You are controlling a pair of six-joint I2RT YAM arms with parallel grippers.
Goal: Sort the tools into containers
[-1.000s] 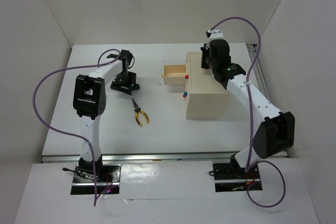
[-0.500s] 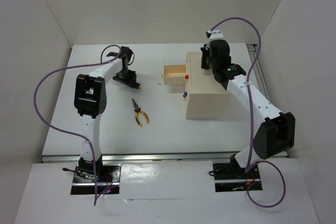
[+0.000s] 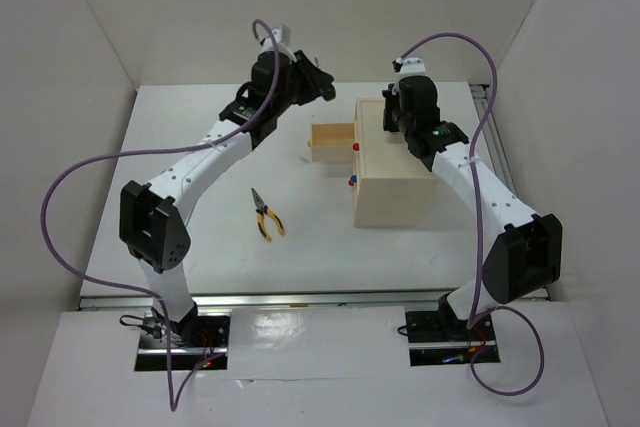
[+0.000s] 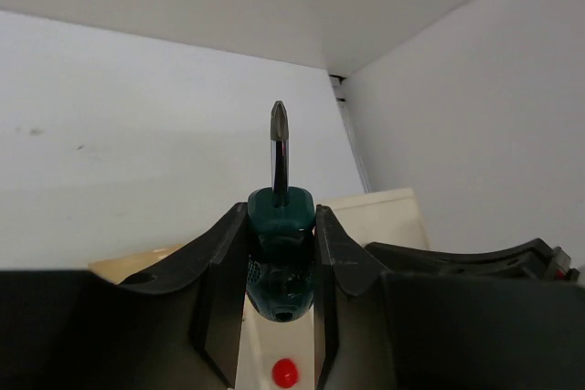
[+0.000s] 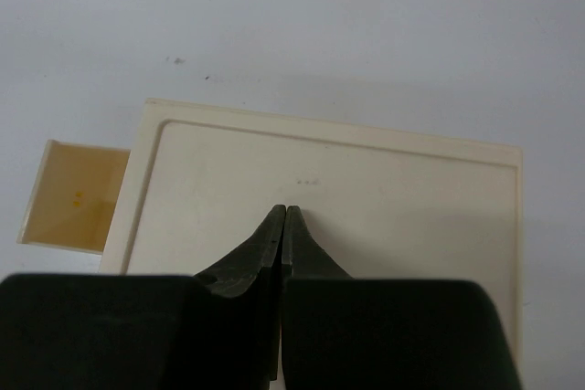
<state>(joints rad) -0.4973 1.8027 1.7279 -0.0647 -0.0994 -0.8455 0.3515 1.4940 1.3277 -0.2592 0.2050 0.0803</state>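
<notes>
- Showing the top view: the left hand (image 3: 316, 85) hangs above an open drawer (image 3: 333, 139), a shallow pale wooden tray projecting from a beige rectangular box (image 3: 395, 182) with a red knob (image 3: 357, 146) and a blue knob (image 3: 351, 183). Pliers (image 3: 266, 215) with yellow-black handles lie flat on the matte white worktop (image 3: 300, 247), well apart from the box. The right hand (image 3: 397, 112) sits over the box top.
- Left wrist view: dark angular fingers, partly closed, clamp the glossy dark-green handle of a screwdriver (image 4: 279, 226). Its slim steel shaft ends in a cross-point tip and points away from the camera.
- Right wrist view: tapered black fingers meet tip to tip, holding nothing, just above the smooth lid with its recessed border.
</notes>
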